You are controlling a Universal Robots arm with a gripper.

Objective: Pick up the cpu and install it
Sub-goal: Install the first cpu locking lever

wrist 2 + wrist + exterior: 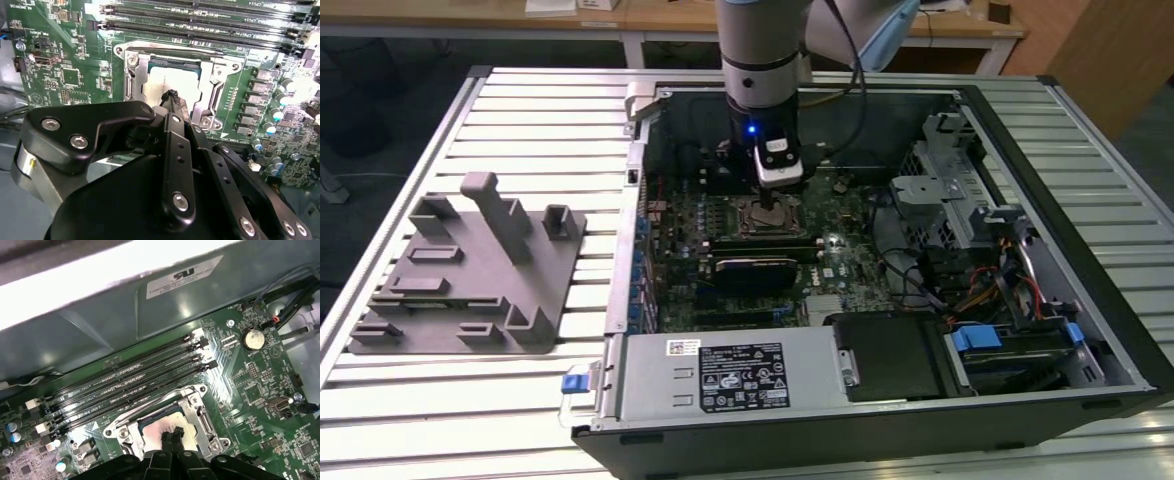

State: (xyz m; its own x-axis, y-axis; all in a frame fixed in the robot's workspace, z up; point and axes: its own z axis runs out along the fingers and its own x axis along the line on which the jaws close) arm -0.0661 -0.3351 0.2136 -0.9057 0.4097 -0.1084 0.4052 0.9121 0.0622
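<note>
Tool (171, 96) lowered over the CPU socket (131, 85) inside the open computer case (1067, 110), fingertips drawn together to a narrow point and resting on, or just above, the top plate of the cpu (162, 80). Fingers closed against each other in both wrist views, with nothing visibly clamped between them; contact with the chip hard to confirm. The cpu (167, 425) lying flat and square inside the socket's metal frame, silvery top up, apparently already seated. Memory slots (130, 380) running just beside the socket, unoccupied as far as can be seen.

Judged as the placing or pressing stage of the install, near the end of the task. Best handled by keeping the tool vertical and centred on the plate, pressing lightly and evenly so no corner rides up on the frame, and avoiding any sideways drag that could shift the chip across the socket contacts. Worth keeping clear of the frame's screws and the neighbouring capacitors (272, 129).

Inside the case: green motherboard (854, 265), power supply (727, 375) along the near wall, drive cage (947, 160) and cable bundle at the exterior view's right. Out on the slatted desk (534, 110), at the exterior view's left, a grey plastic fixture block (474, 275), one long slot holding a thin green memory stick.
</note>
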